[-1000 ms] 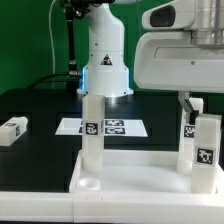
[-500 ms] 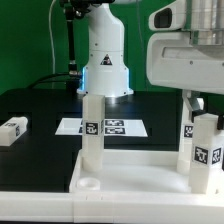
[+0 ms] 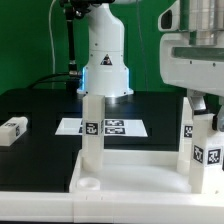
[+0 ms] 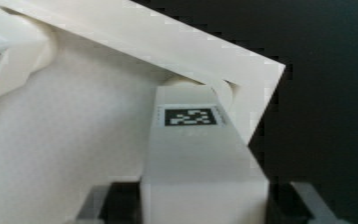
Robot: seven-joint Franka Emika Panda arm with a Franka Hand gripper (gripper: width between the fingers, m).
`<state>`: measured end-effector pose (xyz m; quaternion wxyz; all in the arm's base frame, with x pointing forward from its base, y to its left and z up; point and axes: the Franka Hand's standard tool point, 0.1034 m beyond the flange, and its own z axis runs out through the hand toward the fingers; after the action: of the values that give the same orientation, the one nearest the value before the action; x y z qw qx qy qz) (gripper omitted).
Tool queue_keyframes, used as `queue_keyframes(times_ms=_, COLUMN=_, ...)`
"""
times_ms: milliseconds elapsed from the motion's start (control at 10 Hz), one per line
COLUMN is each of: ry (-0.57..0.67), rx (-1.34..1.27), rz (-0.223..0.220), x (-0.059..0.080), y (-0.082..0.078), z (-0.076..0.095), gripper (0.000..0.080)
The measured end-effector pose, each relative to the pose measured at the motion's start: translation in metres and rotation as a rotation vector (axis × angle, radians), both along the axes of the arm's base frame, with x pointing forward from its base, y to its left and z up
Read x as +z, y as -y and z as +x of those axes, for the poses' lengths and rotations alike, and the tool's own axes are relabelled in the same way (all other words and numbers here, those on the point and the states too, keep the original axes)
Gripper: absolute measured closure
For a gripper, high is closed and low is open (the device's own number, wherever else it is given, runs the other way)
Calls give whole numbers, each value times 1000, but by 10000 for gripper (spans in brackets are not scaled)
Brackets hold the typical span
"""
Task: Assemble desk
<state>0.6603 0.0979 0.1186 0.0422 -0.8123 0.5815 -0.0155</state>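
End effector (image 3: 203,103) straddles my right-hand leg (image 3: 206,150), upright in the desk top's (image 3: 130,172) corner, jaws closed on it; light, stiff, slick plastic, best pinched high on flat faces.

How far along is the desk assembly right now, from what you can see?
Done: two legs stand upright in the tabletop, one at the exterior view's left and one at its right. In hand: the end effector is at a third leg by the right corner; its jaws are closed on it. Left: a fourth leg lies loose on the table, and the near-left socket is empty.
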Motion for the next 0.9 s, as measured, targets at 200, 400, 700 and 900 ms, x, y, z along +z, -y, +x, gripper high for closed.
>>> queue_keyframes(times_ms=200, ry=0, rx=21, rz=-2, x=0, y=-1, z=0, gripper=297)
queue_keyframes(times_ms=400, ry=4, rx=212, rz=-26, x=-1, y=-4, z=-2, gripper=160)
queue_keyframes(times_ms=700, ry=10, rx=495, rz=-58, x=-2, y=-7, z=-3, gripper=151)
queue_keyframes(times_ms=900, ry=13, rx=623, rz=-68, x=-3, y=-7, z=-3, gripper=151)
